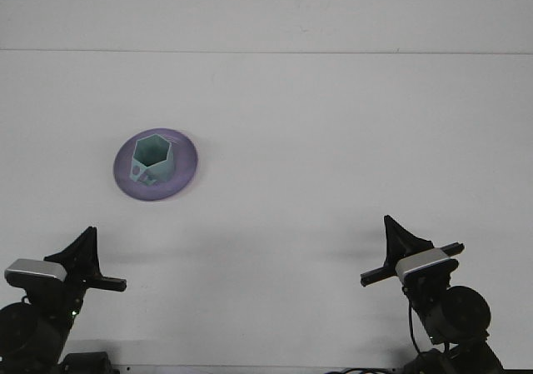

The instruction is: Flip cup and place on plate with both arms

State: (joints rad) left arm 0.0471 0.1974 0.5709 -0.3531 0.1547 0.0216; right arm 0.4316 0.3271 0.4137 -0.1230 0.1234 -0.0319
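A mint-green hexagonal cup (pixel 153 157) stands upright, mouth up, on the round purple plate (pixel 185 170) at the left of the white table. Neither gripper touches them. My left gripper (pixel 86 241) sits low at the bottom left corner, well in front of the plate, and shows as a single dark wedge with nothing in it. At the bottom right, my right gripper (pixel 393 229) looks the same, far from the cup and holding nothing.
A white table surface fills the view, with its far edge as a thin line (pixel 266 52) near the top. Both arm bases show at the bottom edge.
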